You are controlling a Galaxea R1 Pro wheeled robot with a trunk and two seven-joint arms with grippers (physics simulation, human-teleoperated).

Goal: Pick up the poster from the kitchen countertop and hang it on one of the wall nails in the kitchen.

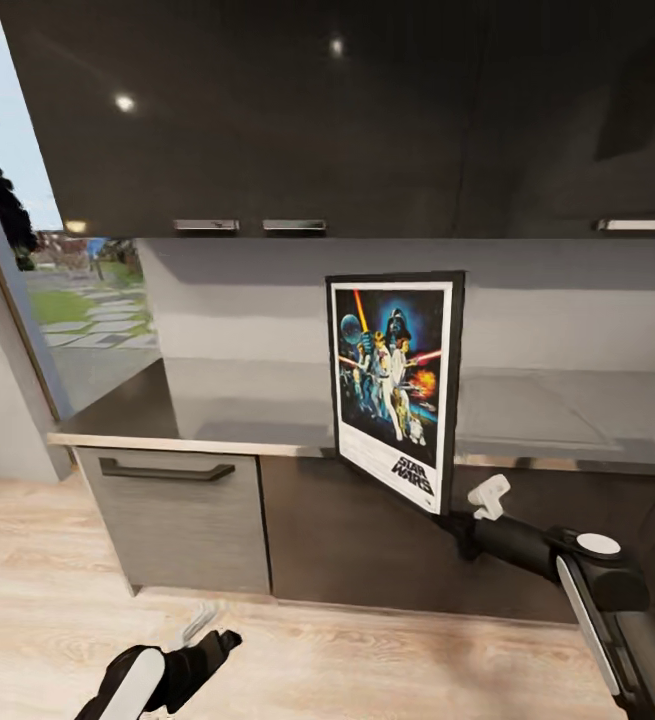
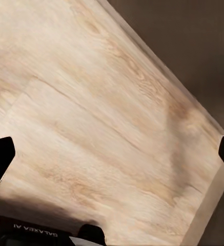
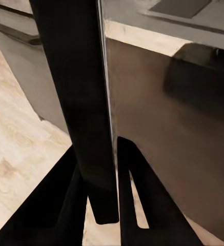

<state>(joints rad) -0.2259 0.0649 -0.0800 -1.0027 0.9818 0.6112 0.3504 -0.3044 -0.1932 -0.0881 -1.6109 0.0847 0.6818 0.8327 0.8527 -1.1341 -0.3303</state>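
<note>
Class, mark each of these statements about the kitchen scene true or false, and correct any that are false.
1. The right gripper holds the poster by its lower corner. True.
2. The poster lies flat on the kitchen countertop. False: it is held upright, lifted in front of the countertop.
3. The left gripper hangs low over the wooden floor, holding nothing. True.
4. The drawer under the countertop stands pulled open. False: it is closed.
5. The poster's printed side faces the head camera. True.
</note>
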